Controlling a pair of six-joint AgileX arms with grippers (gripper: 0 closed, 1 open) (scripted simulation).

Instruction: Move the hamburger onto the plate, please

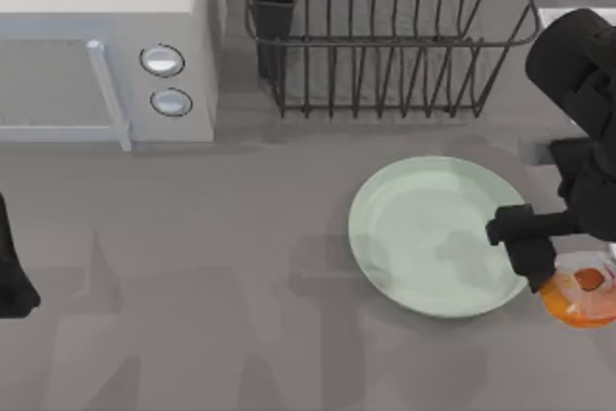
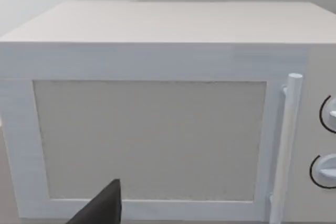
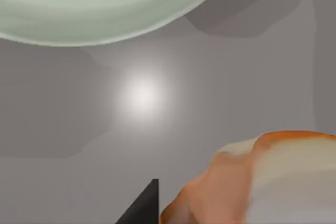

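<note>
Right gripper (image 1: 551,281) is right at the hamburger (image 1: 580,297), near the table's right edge; whether its fingers are spread or pinching, cannot tell. The hamburger is just beside the plate (image 1: 404,228), off its right rim. Left gripper (image 1: 14,281) is idling at the left edge, well apart.

Even, soft light falls from above, casting blurred grey shadows on the desk (image 1: 241,238), with a bright round glare spot on it in the right wrist view.
</note>
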